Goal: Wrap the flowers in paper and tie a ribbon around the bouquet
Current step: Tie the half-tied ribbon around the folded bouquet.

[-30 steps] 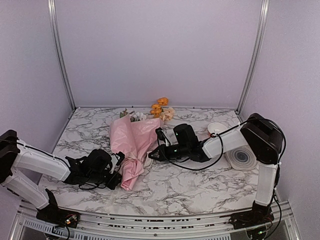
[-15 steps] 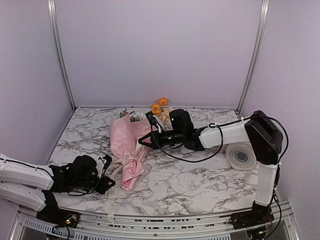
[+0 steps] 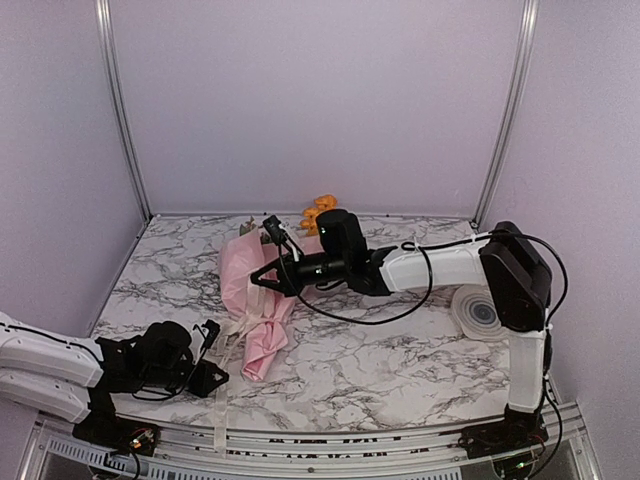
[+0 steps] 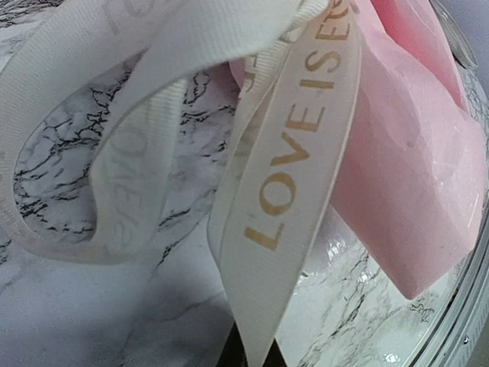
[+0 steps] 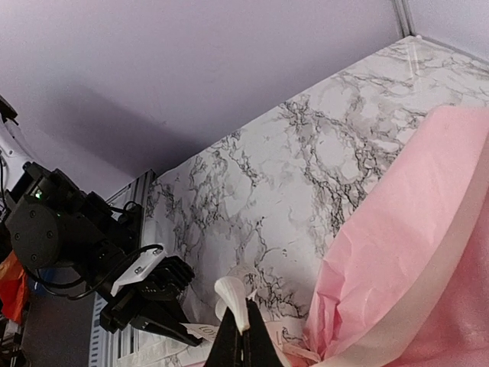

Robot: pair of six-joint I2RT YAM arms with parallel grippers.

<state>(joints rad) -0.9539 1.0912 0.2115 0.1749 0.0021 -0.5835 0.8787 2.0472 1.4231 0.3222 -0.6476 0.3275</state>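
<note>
The bouquet (image 3: 262, 300) lies on the marble table, its pink paper (image 5: 412, 252) wrapped round the stems. Orange flowers (image 3: 322, 207) show at its far end behind the right arm. The cream ribbon (image 4: 294, 153), with gold lettering, loops round the bouquet's narrow part (image 3: 248, 326). My left gripper (image 3: 210, 373), near the front left edge, is shut on one ribbon strand (image 4: 260, 336). My right gripper (image 3: 256, 283) hovers over the bouquet's left side, shut on the other ribbon end (image 5: 235, 297). The left gripper (image 5: 145, 302) also shows in the right wrist view.
A white round spool (image 3: 482, 312) sits at the right side of the table by the right arm's upright link. Purple walls with metal posts (image 3: 122, 110) enclose the table. A loose ribbon tail (image 3: 220, 420) hangs over the front rail.
The left gripper closed on the ribbon and drew back toward the front left corner. The right gripper moved left and up across the bouquet, still shut on its ribbon end.
</note>
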